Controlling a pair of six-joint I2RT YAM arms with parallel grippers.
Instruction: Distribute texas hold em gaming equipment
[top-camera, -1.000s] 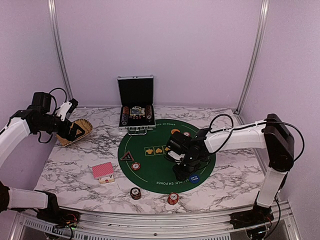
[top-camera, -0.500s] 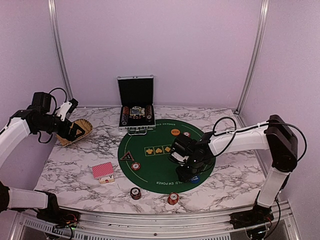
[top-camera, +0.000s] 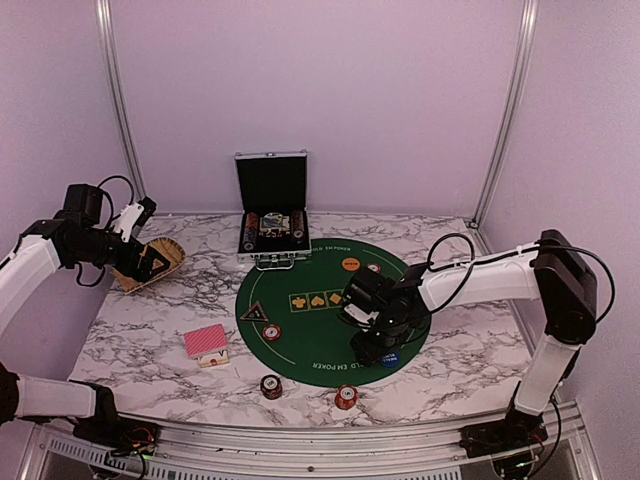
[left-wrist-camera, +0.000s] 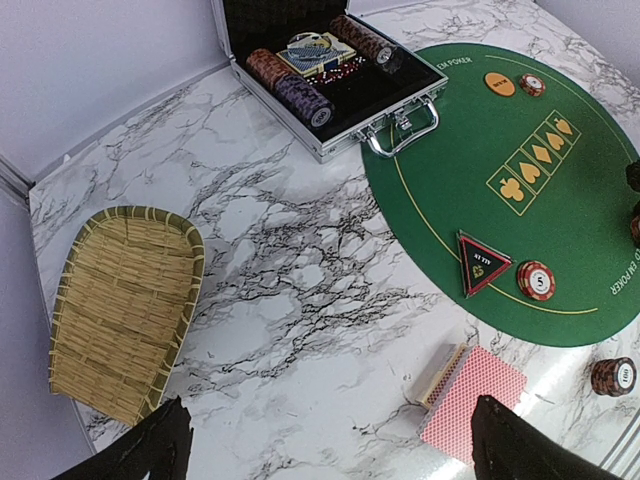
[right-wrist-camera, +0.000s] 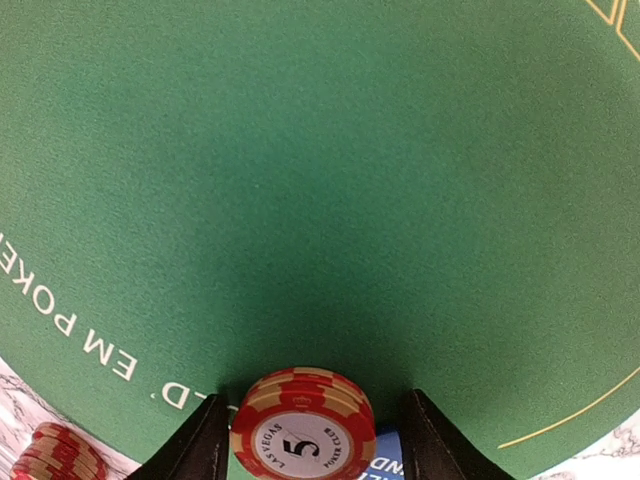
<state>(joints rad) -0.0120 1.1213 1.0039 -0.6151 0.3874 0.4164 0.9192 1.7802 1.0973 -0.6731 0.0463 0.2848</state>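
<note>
Chip stack: likely rigid, slick, topple-prone; pinch rims low. Right pincer straddles it, parted, no clamp; left pincer wide, empty

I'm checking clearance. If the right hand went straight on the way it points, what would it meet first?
The right hand would probably meet the red chip stack between its jaws, then the green mat; depth is unclear.

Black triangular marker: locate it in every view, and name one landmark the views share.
Top external: black triangular marker at the left edge of the green mat, beside a red chip.
Left wrist: right of centre, on the mat's edge, same chip alongside.
Right wrist: not in it.
Shared landmark: the green mat, in all three views.
</note>
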